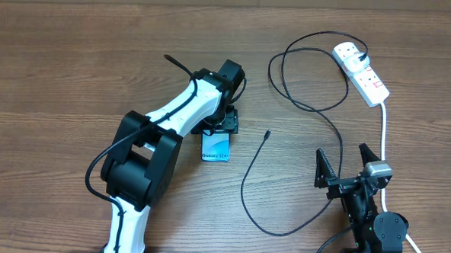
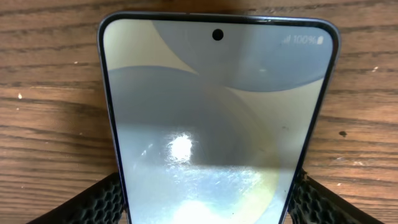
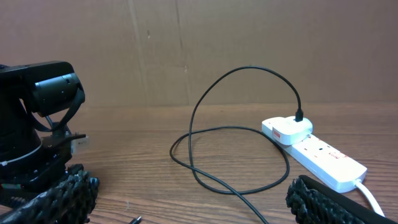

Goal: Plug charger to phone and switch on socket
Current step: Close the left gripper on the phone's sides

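Well, phone [image 2: 217,112] slim, pale screen w/ glare.

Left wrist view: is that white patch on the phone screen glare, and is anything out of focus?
Left wrist: yes, a bright reflection low on the phone screen; the status text at the top is readable, and the table grain is sharp. Overhead: even light, nothing blown out.

One phone [image 1: 216,151], one charger [image 3: 250,68], one socket [image 1: 363,71], two arms [image 1: 172,116].

Wood-grain table [image 1: 60,73], brown cardboard wall [image 3: 186,50] behind
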